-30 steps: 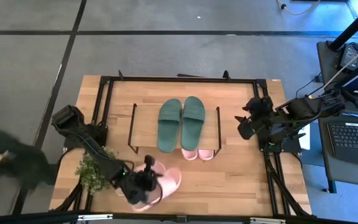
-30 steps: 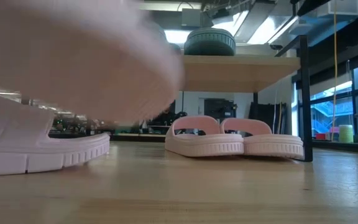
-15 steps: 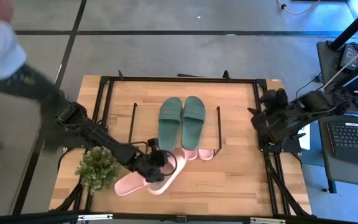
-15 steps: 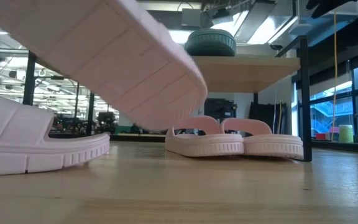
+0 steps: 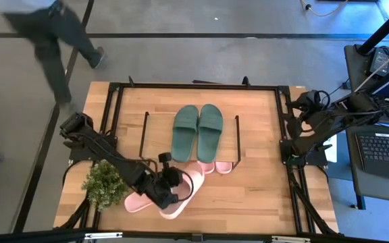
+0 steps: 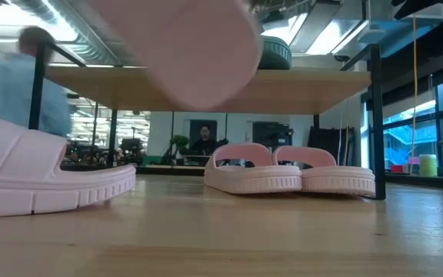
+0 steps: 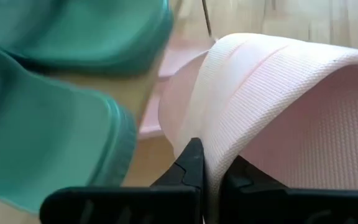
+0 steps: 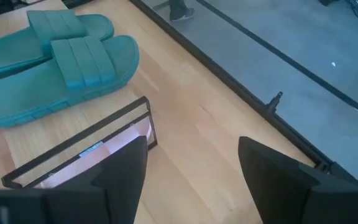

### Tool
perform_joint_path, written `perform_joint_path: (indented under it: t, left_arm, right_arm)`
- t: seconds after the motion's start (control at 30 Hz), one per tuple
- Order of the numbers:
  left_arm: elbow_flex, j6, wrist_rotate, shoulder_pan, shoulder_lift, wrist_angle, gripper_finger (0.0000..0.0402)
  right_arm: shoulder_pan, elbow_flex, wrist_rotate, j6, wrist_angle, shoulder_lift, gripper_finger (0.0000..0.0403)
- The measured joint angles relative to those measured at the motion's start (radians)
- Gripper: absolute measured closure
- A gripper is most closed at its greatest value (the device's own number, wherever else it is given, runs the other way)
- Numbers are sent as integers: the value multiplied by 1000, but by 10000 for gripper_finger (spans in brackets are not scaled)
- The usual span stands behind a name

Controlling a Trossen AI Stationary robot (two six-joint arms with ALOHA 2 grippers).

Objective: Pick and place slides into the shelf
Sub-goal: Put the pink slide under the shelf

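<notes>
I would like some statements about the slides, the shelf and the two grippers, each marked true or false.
1. Two green slides lie on top of the shelf. True.
2. The left gripper holds a green slide. False: its jaws are shut on a pink slide, lifted off the table.
3. A pair of pink slides stands under the shelf. True.
4. The right gripper is shut on a slide. False: its jaws stand open and empty, at the table's right edge.
5. A small green plant stands on top of the shelf. False: it stands on the table near the left arm.
6. Another pink slide rests on the table beside the lifted one. True.
</notes>
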Motion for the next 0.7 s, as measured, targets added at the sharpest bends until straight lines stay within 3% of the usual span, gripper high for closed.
perform_joint_path:
  t: [0.33,0.47,0.7]
  left_arm:
    - [358,-187,-24,-9,232,-378,399]
    - [518,-333,-18,-14,352,-526,399]
    - [711,-516,55,0,548,-750,399]
  right_arm:
    - [0,0,-9,-77,0,-41,150]
    - [0,-1,-18,-109,0,-48,150]
    - [0,-1,-39,-165,0,-46,150]
